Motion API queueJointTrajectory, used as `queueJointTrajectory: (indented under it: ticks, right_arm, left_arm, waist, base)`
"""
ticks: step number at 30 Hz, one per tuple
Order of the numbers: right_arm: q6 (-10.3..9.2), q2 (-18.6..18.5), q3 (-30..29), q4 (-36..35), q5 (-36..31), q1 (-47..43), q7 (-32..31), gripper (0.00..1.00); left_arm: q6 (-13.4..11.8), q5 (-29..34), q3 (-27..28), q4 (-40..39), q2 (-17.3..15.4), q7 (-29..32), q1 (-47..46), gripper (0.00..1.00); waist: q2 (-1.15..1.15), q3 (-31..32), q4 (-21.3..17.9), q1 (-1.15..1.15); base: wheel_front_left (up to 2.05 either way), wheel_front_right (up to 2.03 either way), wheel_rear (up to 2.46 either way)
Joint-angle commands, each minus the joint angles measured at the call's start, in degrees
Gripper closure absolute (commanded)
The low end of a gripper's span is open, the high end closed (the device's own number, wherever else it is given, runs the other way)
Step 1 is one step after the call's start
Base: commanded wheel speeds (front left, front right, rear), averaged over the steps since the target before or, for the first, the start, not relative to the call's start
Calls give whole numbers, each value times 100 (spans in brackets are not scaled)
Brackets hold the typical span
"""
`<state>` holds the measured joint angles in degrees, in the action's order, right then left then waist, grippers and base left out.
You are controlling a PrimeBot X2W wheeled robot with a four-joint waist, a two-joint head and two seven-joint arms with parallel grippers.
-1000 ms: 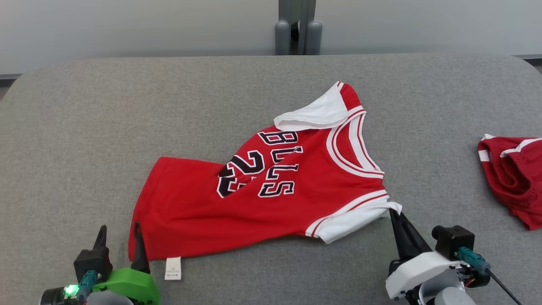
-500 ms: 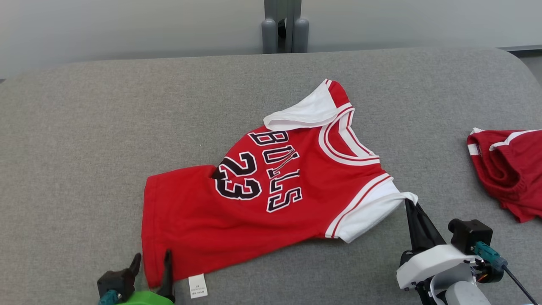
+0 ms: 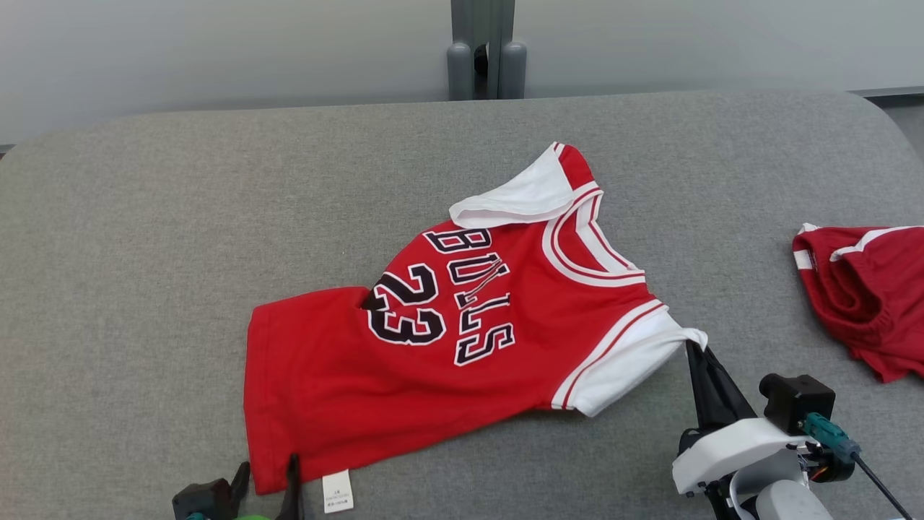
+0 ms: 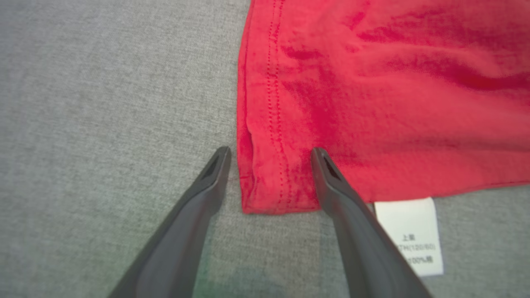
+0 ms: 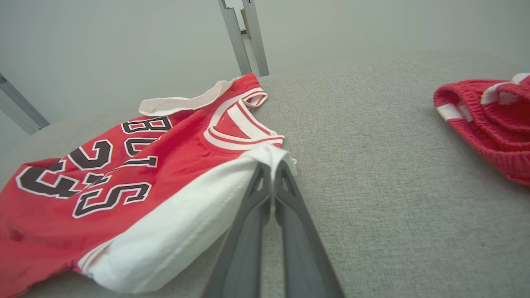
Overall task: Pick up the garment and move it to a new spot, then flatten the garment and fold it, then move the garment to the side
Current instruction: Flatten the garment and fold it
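Observation:
The garment is a red jersey (image 3: 447, 339) with "BULLS 23" lettering and white sleeves, lying spread on the grey cloth-covered table (image 3: 144, 253). My right gripper (image 3: 694, 348) is shut on the tip of the near white sleeve (image 5: 232, 190), its fingertips (image 5: 265, 174) pressed together. My left gripper (image 4: 269, 159) is open at the jersey's lower hem corner (image 4: 265, 182). One finger rests on the bare table and the other on the red cloth. A white care label (image 4: 410, 236) pokes out beside the hem. The far sleeve (image 3: 520, 193) is folded over.
A second red garment with white trim (image 3: 859, 289) lies bunched at the table's right edge. A grey post (image 3: 482, 50) stands behind the far edge. Bare grey surface spreads to the left and at the back.
The jersey has been drawn out flatter and the fold over the "23" has opened. My left gripper sits lower in the head view, still open at the hem corner. The camera shifted slightly.

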<state>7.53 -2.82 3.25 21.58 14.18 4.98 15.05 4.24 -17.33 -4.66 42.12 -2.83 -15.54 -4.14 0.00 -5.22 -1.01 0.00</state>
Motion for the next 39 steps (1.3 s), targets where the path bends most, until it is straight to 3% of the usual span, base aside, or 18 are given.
queueJointTrajectory:
  ticks: [1, 2, 3, 10, 21, 27, 32, 39]
  right_arm:
    - [-9, -18, 13, -27, -19, -1, 16, 100]
    - [-9, -18, 9, -40, -12, 7, 16, 100]
    - [-9, -19, 2, -45, 8, 15, 16, 100]
    - [-9, -19, -38, -353, 193, 118, 16, 100]
    - [-9, -16, -87, -1213, 363, 805, 16, 100]
    - [-9, -101, -154, -1767, 318, 1536, 16, 100]
    - [-7, -190, -115, -2009, 347, 2461, 16, 100]
    - [-7, -379, -23, -1541, 148, 3967, -98, 100]
  left_arm:
    - [31, -75, -72, 274, -12, 92, -3, 55]
    - [49, -110, -117, 366, -11, 95, -23, 85]
    - [72, -159, -164, 432, -4, 96, -49, 100]
    - [160, -196, -193, 26, -4, 53, -255, 100]
    - [278, 248, 268, -2050, -125, 44, -1060, 100]
    - [315, 381, 423, -2783, -422, 44, -1932, 100]
    - [317, 460, 516, -3011, -823, 44, -2819, 100]
    - [323, 628, 372, -2603, -1201, 182, -4082, 100]
  waist:
    - [0, 10, -26, 0]
    - [0, 12, -34, 0]
    - [0, 19, -41, 0]
    - [0, 89, -16, 0]
    - [0, 426, -25, 0]
    - [0, 469, -134, 0]
    - [0, 294, -200, 0]
    - [0, -300, -181, 0]
  base:
    - [0, 0, 0]
    - [0, 0, 0]
    - [0, 0, 0]
    - [0, 0, 0]
    - [0, 0, 0]
    - [0, 0, 0]
    - [0, 0, 0]
    - [0, 0, 0]
